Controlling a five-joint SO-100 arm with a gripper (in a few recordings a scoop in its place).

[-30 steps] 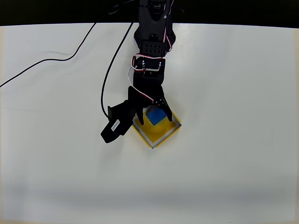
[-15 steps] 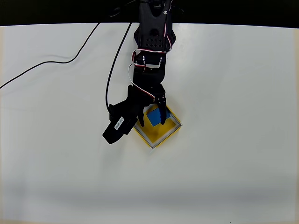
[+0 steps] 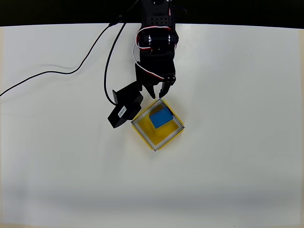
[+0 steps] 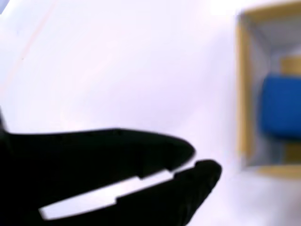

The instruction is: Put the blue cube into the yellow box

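One blue cube (image 3: 160, 117) lies inside the yellow box (image 3: 145, 136), free of the gripper (image 3: 158, 93), whose fingers stand nearly together just beyond the rim; it looks light, rigid and matte, best pinched across two opposite flat faces.

The yellow box (image 3: 157, 124) sits near the middle of the white table (image 3: 237, 142), its open top unobstructed from above, with the blue cube (image 3: 160, 117) taking up its upper half. The gripper (image 3: 158, 93) hangs just off the box's 12 o'clock corner, fingers nearly together, and the black camera module (image 3: 124, 110) crowds its 10 o'clock side. A black cable (image 3: 57, 73) trails across the table toward 10 o'clock. From 2 through 8 o'clock the table lies bare and open for approach.
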